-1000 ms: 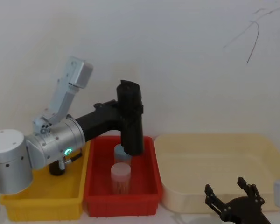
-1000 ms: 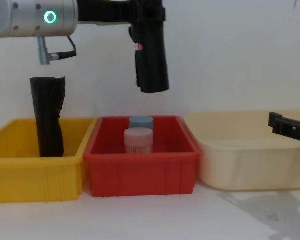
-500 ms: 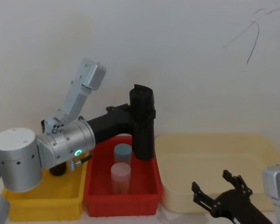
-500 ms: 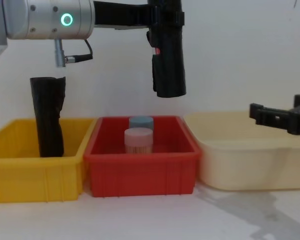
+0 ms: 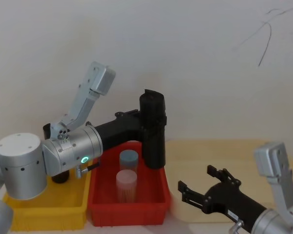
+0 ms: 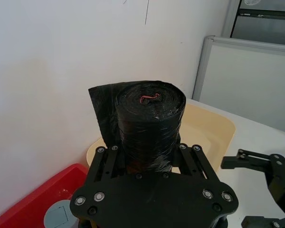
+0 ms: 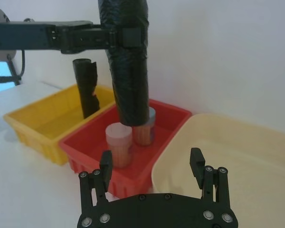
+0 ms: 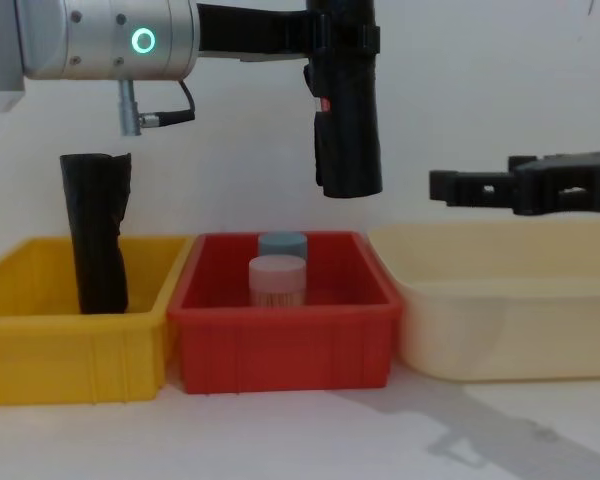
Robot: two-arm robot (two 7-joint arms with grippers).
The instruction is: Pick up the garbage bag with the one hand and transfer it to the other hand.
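Half done, by the look of things: picked up with one arm, not yet passed to the other. Seen nearest the head camera, reaching in low from the right over the front of the cream tub (image 8: 500, 340): the right end effector (image 7: 151, 156), spread wide and empty, forearm roughly level, aimed left at the handover point, near the load but touching nothing. Lined up beneath on the table (image 8: 280, 440), side by side: a yellow bin (image 8: 70, 360), a red bin (image 8: 280, 365) with two capped jars (image 8: 277, 282) inside, then the tub. Hanging upright over the right half of the red bin, well clear of the jars: the garbage bag (image 8: 348, 130), clamped around its upper part by the left end effector (image 6: 147, 152), closed tight on the roll with the ragged top poking out above. Held out on a left arm (image 5: 112, 134) stretched nearly level from the left side, wrist turned for a vertical hold. Standing farther left in the yellow bin: a second black roll (image 8: 97, 235), untouched. Closing off the scene behind, a plain white wall (image 8: 480, 80). Left to do, judging from this: bring the open right end effector around the free lower length of the roll, close on it, then let go on the left.
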